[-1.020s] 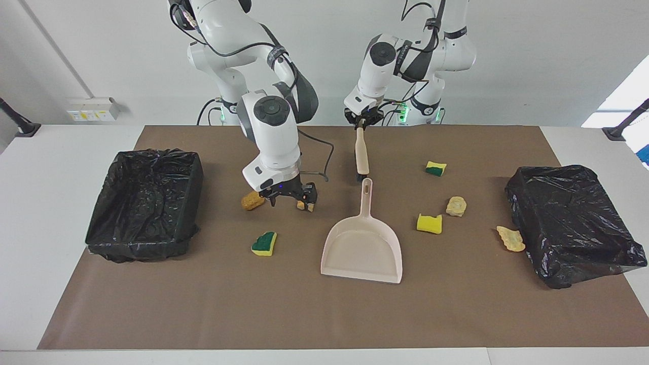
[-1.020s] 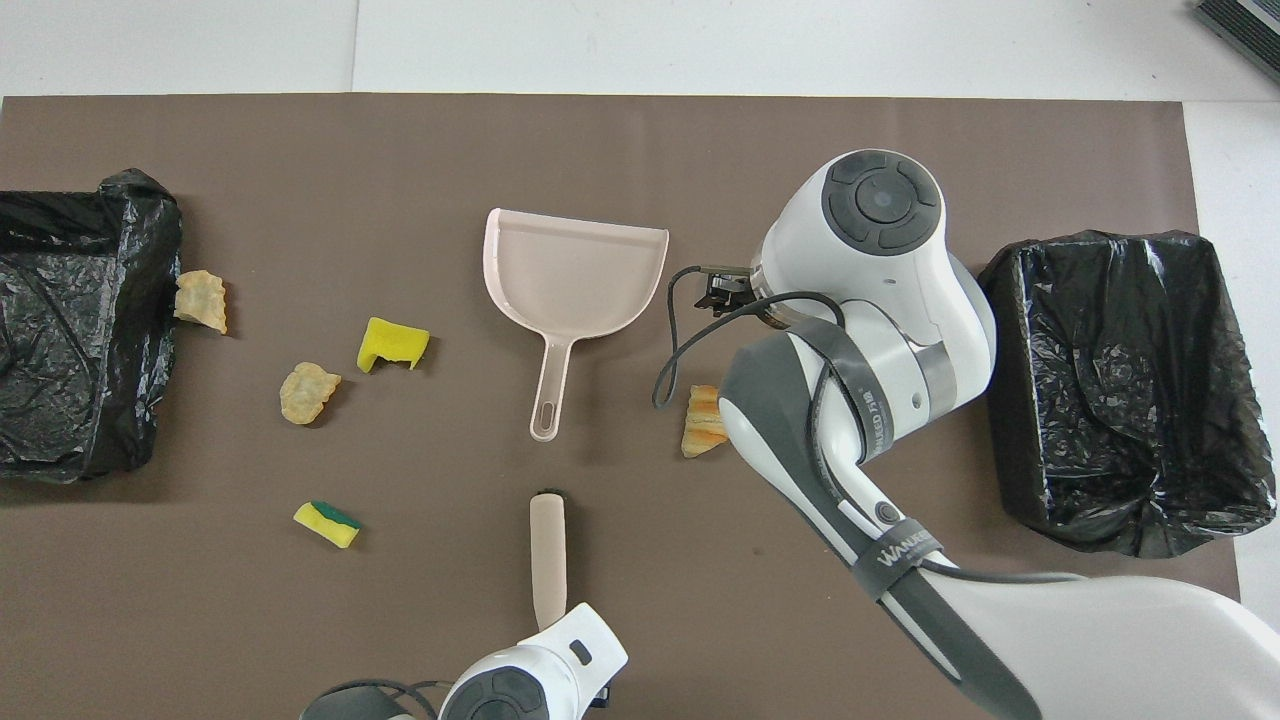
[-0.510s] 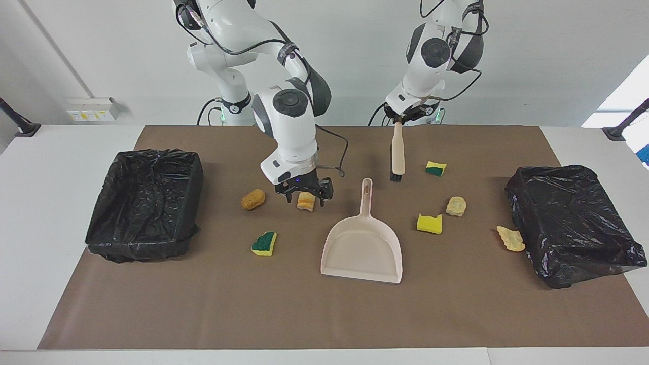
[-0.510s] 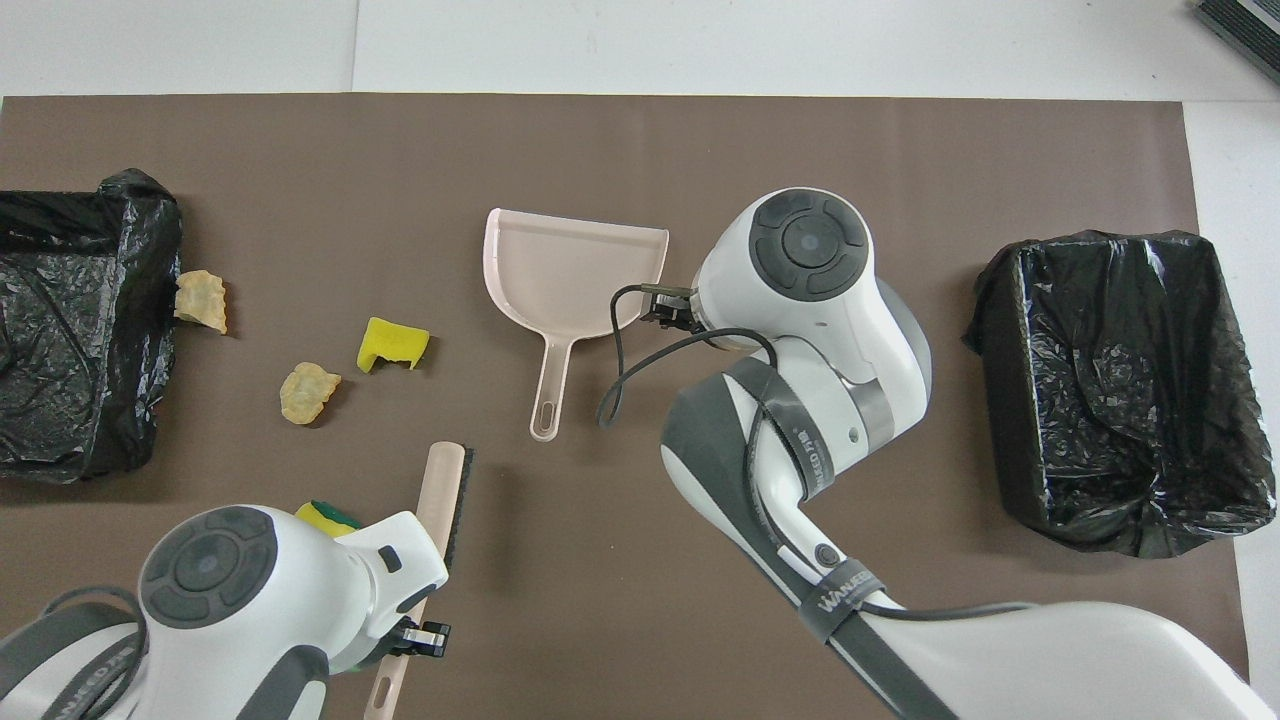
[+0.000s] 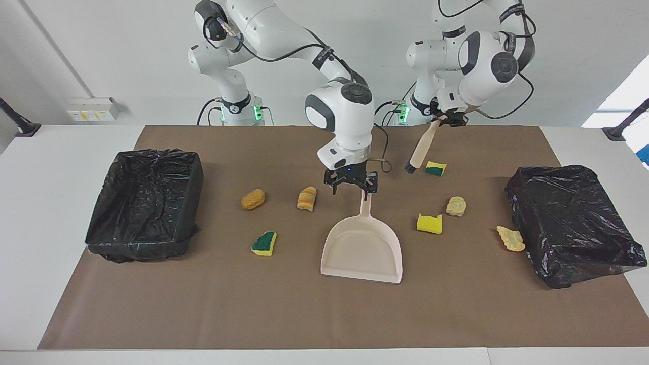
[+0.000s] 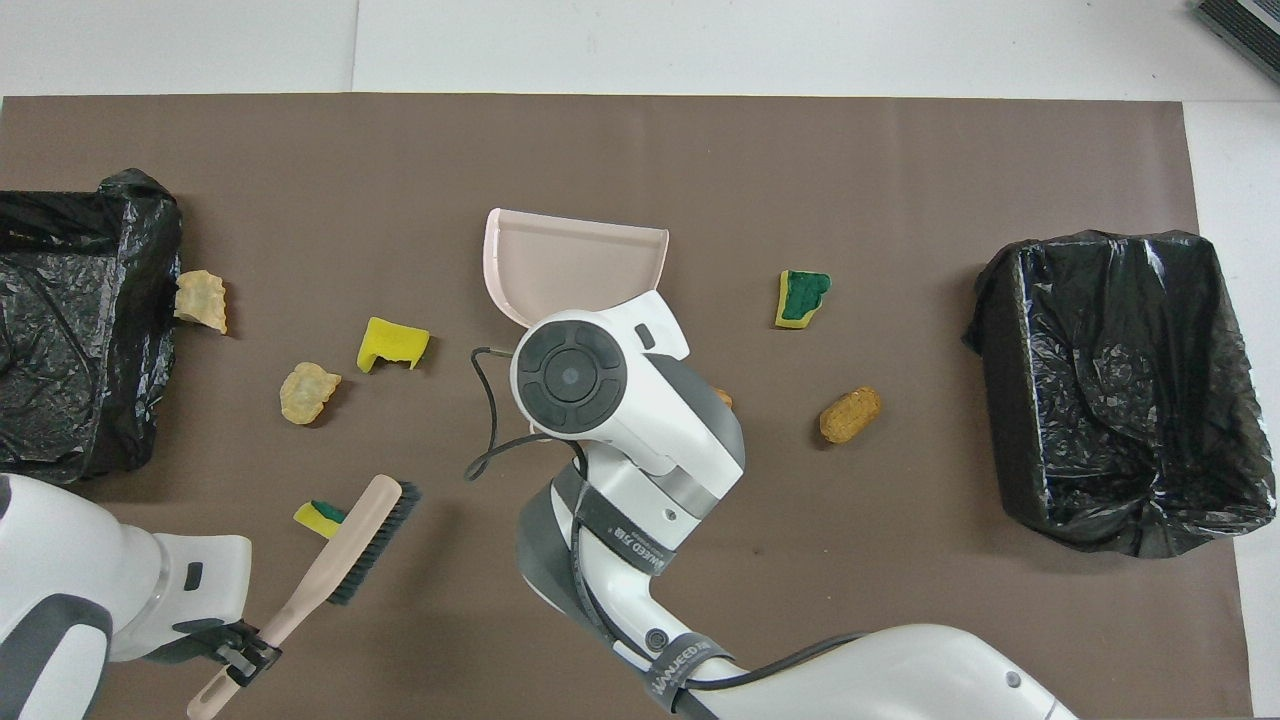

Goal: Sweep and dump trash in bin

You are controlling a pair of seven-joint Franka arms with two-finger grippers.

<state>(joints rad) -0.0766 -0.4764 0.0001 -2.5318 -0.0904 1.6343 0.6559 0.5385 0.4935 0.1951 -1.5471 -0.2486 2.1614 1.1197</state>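
My right gripper [image 5: 353, 189] is open, low over the top end of the beige dustpan's [image 5: 362, 248] handle; in the overhead view its wrist hides the handle, and the pan [image 6: 575, 262] shows. My left gripper [image 5: 448, 120] is shut on the brush [image 5: 421, 147] handle and holds it tilted, bristles beside a green-backed sponge [image 5: 435, 168]. Trash lies around: a tan lump [image 5: 252, 198], an orange bread piece [image 5: 306, 198], a green sponge [image 5: 264, 243], a yellow sponge [image 5: 429, 223], a pale lump [image 5: 456, 206] and a pale scrap [image 5: 510, 238].
Two black-lined bins stand on the brown mat, one at the right arm's end [image 5: 144, 203] and one at the left arm's end [image 5: 573, 223]. The pale scrap lies against the bin at the left arm's end.
My right gripper moved from the orange bread piece to over the dustpan handle. My left arm swung the brush toward its own end, tilting it beside the green-backed sponge.
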